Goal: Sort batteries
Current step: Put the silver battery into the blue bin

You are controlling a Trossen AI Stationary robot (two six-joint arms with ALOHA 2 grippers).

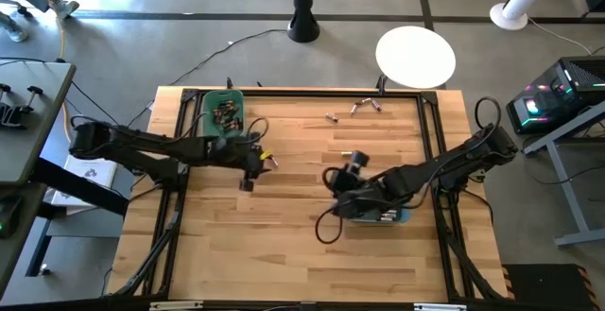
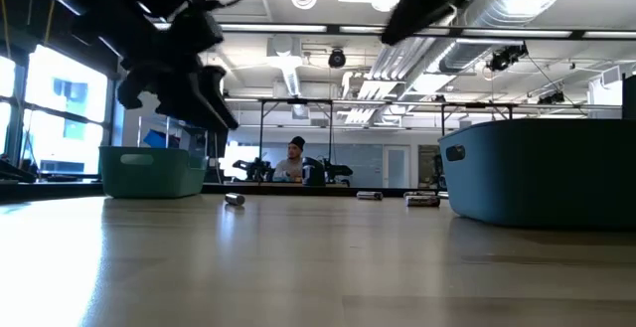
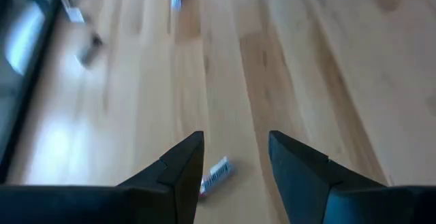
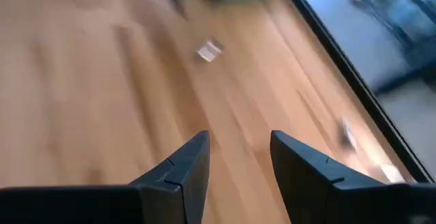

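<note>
So the left gripper hangs parted and empty over a loose battery mid-table; the right gripper gapes empty too, by the teal bin holding batteries.

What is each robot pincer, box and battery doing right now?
Left pincer: open, empty, above a battery.
Right pincer: open, empty, above bare wood.
Battery under the left pincer: lying flat on the table.
Green bin: upright, batteries inside.
Blue bin: upright, partly hidden by the right arm.
Loose batteries: lying scattered at the table's far edge.
</note>
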